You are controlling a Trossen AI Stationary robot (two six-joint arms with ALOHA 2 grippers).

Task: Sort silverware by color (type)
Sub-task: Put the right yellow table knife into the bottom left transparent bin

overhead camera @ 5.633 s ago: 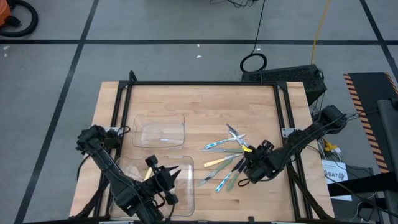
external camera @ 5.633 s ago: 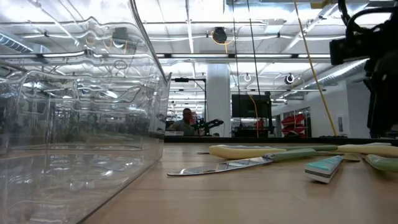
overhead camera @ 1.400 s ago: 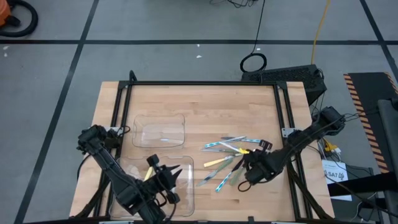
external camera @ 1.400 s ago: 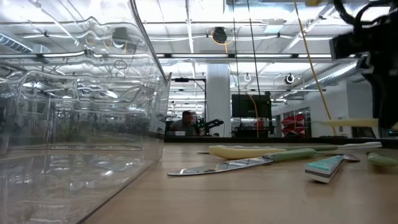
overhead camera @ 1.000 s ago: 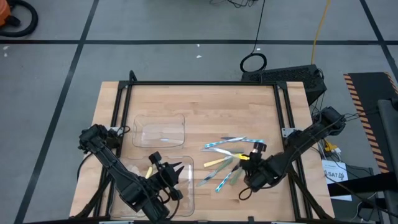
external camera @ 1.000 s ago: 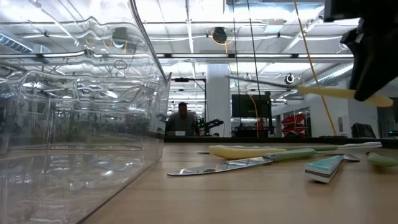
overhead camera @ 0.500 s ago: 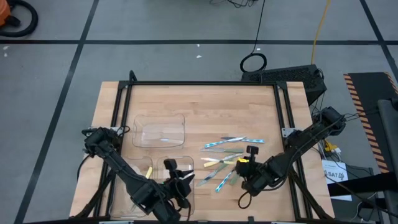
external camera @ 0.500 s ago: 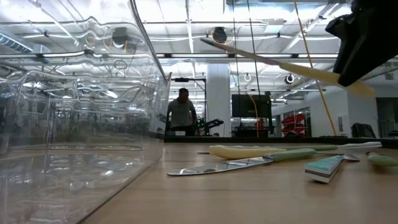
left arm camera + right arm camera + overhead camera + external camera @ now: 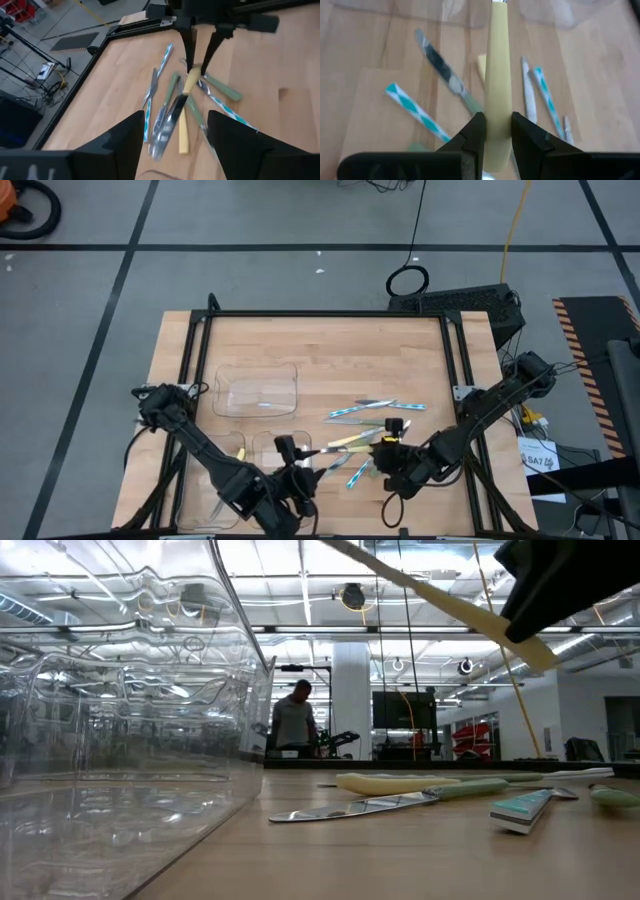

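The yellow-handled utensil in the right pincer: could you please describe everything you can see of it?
The yellow-handled utensil is slim, with a pale yellow, plastic-looking handle and a shiny metal end. The right pincer is shut on the handle, one finger pressing each side. It is lifted clear of the table, tilted with its metal end pointing toward the left pincer, which stands open just short of it. Other utensils lie loose on the wood below.
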